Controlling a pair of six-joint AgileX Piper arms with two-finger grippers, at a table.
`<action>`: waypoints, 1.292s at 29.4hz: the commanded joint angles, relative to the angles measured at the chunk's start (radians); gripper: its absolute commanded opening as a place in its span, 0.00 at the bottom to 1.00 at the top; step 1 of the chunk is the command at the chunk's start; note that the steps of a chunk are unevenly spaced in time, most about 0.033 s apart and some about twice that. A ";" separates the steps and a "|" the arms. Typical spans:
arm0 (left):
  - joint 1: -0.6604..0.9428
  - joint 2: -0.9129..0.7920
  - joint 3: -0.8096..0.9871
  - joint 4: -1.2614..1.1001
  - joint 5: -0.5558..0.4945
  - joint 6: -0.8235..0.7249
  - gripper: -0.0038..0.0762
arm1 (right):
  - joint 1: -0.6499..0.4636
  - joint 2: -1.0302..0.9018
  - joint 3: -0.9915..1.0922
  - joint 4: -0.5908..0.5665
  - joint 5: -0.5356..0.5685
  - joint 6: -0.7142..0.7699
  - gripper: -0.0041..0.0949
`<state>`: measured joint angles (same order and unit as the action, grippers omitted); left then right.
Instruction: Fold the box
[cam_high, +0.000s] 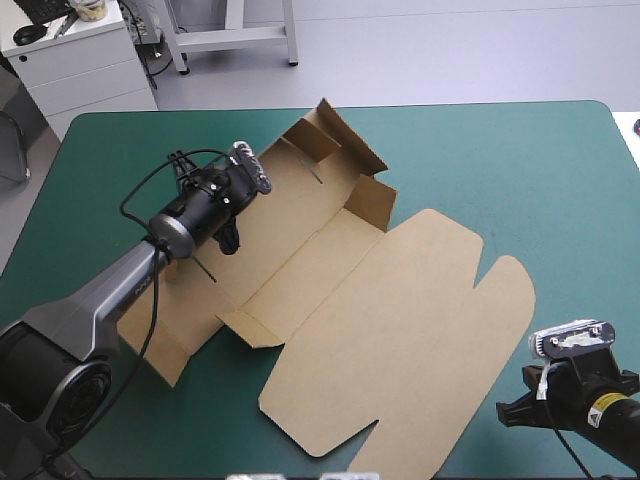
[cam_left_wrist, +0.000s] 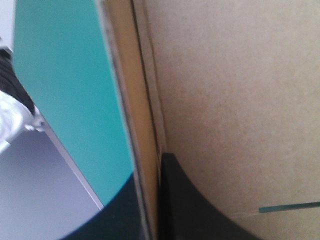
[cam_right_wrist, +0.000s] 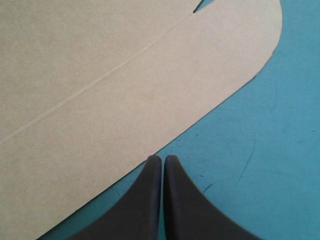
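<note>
The brown box (cam_high: 400, 300) lies half formed in the middle of the teal-green table, its long lid flat toward the front right. Its far end wall and flaps (cam_high: 340, 140) stand up. A small flap (cam_high: 250, 328) is raised at the near end. My left gripper (cam_high: 230, 238) reaches down onto the box's left side. In the left wrist view, my left gripper (cam_left_wrist: 150, 167) is shut on the upright edge of the board (cam_left_wrist: 225, 100). My right gripper (cam_right_wrist: 162, 159) is shut and empty, its tip above the cover just off the rounded lid edge (cam_right_wrist: 100, 100).
Bare teal-green cover (cam_high: 540, 170) surrounds the box on the right and far sides. The table's left edge (cam_left_wrist: 65, 165) runs well to the left of the left gripper. The right arm's wrist (cam_high: 590, 400) sits at the front right corner.
</note>
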<state>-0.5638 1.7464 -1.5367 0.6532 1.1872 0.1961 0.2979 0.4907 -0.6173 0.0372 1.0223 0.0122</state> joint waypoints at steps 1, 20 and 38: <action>-0.082 -0.046 -0.032 0.129 -0.107 0.007 0.04 | -0.003 0.003 -0.024 -0.005 -0.043 -0.002 0.04; -0.356 -0.309 0.447 0.795 -0.411 -0.454 0.04 | -0.003 0.003 -0.024 -0.005 -0.022 0.025 0.04; -0.389 -0.380 0.661 0.983 -0.514 -0.608 0.04 | -0.003 0.003 -0.024 0.000 -0.028 0.083 0.04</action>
<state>-0.9319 1.3959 -0.8575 1.6152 0.6774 -0.3803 0.2979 0.4907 -0.6173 0.0437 1.0476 0.0754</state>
